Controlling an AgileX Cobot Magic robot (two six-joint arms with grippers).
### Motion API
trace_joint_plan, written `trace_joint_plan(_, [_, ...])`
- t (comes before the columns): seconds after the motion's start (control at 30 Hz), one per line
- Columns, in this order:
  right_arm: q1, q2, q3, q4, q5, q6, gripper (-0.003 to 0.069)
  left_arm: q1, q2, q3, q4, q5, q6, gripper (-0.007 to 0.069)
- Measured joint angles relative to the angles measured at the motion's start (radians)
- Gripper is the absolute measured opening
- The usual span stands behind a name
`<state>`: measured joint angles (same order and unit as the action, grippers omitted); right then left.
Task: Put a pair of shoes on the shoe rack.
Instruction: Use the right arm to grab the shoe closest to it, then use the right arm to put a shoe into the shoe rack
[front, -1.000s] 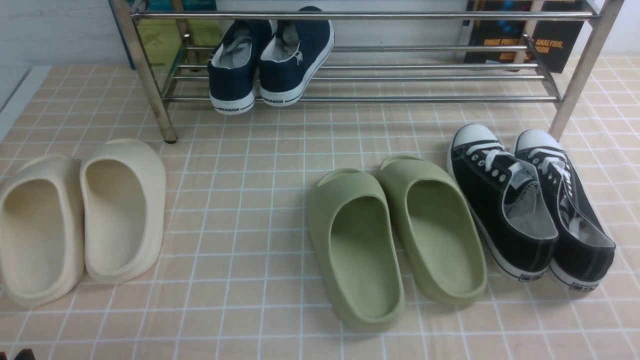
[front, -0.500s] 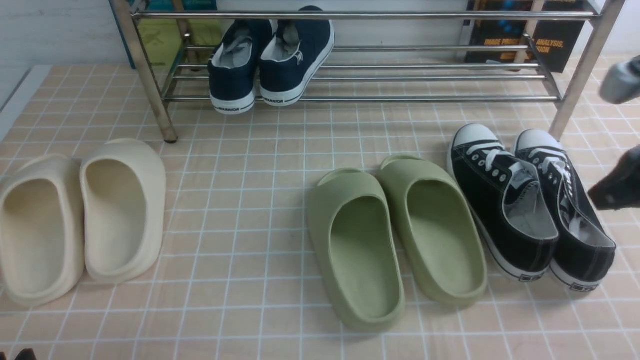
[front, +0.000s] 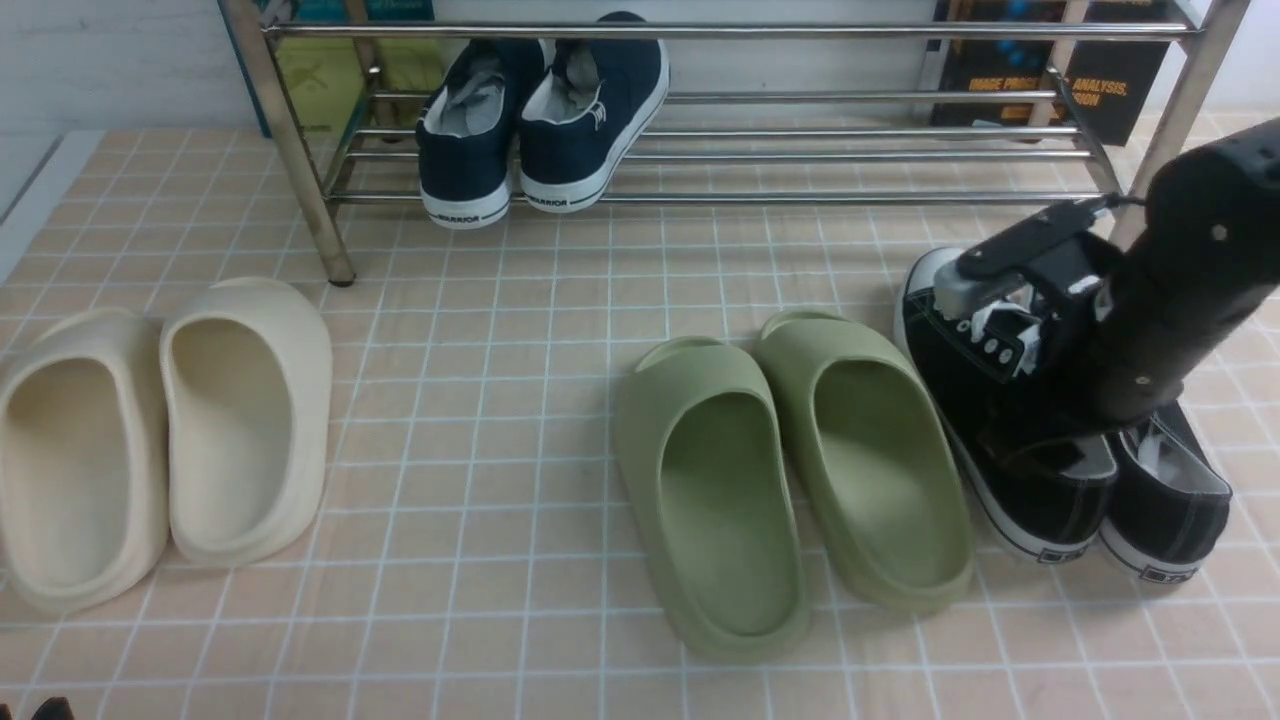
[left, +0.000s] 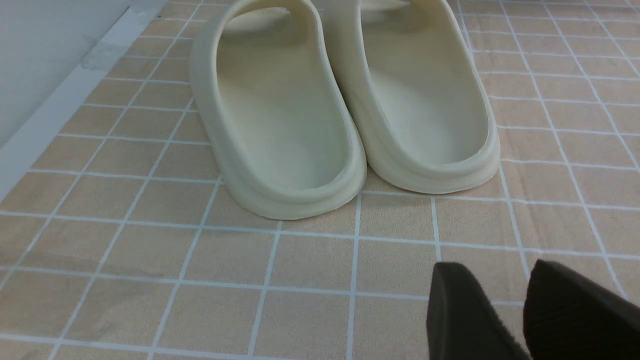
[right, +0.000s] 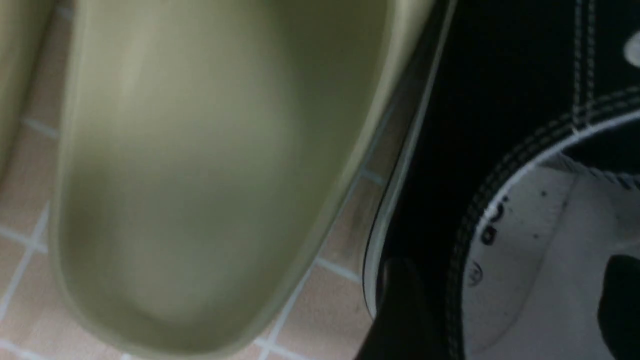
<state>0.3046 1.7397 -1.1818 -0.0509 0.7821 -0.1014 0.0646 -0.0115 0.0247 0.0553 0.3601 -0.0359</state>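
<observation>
The two black canvas sneakers stand side by side on the tiled floor at the right, the left one (front: 1050, 500) and the right one (front: 1175, 500), toes toward the steel shoe rack (front: 800, 197). My right gripper (front: 1045, 440) reaches down into the left black sneaker. In the right wrist view the gripper (right: 505, 285) is open: one finger (right: 400, 305) lies outside the sneaker's black side wall (right: 450, 125), the other over its grey insole (right: 540, 250). My left gripper (left: 492, 280) hovers low over the floor, empty, with a gap between its fingertips.
Navy sneakers (front: 540, 120) sit on the rack's left part. Olive green slides (front: 790, 480) lie just left of the black sneakers, one close to my right gripper (right: 200, 175). Cream slides (front: 160, 430) lie at the far left, in front of my left gripper (left: 345, 110). Books (front: 1050, 80) stand behind the rack.
My right arm has come in from the right edge and dropped onto the left black sneaker. The shoes and the left gripper have not moved.
</observation>
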Motion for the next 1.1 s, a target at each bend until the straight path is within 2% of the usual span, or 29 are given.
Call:
trace_joint_plan(0.13, [0.000, 0.066, 0.000, 0.000, -0.017, 0.006, 0.0506, 0.000, 0.000, 0.000, 0.000, 0.000, 0.000, 0.0237])
trace_joint_plan(0.23, [0.000, 0.093, 0.000, 0.007, -0.017, 0.007, 0.0418, 0.000, 0.000, 0.000, 0.000, 0.000, 0.000, 0.0237])
trace_joint_plan(0.33, [0.008, 0.090, -0.004, 0.031, 0.002, 0.010, 0.0211, 0.000, 0.000, 0.000, 0.000, 0.000, 0.000, 0.0237])
trace_joint_plan(0.43, [0.009, 0.067, -0.016, 0.043, 0.062, 0.010, 0.0047, 0.000, 0.000, 0.000, 0.000, 0.000, 0.000, 0.0237])
trace_joint_plan(0.47, [0.008, 0.067, -0.018, 0.043, 0.062, 0.010, 0.0040, 0.000, 0.000, 0.000, 0.000, 0.000, 0.000, 0.0237])
trace_joint_plan(0.5, [0.008, 0.033, -0.033, 0.051, 0.131, 0.009, 0.0013, 0.000, 0.000, 0.000, 0.000, 0.000, 0.000, 0.0237])
trace_joint_plan(0.6, [0.009, -0.039, -0.075, 0.090, 0.215, -0.012, 0.0012, 0.000, 0.000, 0.000, 0.001, 0.000, 0.000, 0.0237])
trace_joint_plan(0.77, [0.010, -0.093, -0.176, 0.097, 0.237, -0.033, 0.0012, 0.000, 0.000, 0.000, 0.001, 0.000, 0.000, 0.0237])
trace_joint_plan(1.1, [0.012, 0.091, -0.410, 0.097, 0.292, -0.036, 0.0012, 0.000, 0.000, 0.000, 0.001, 0.001, 0.000, 0.0237])
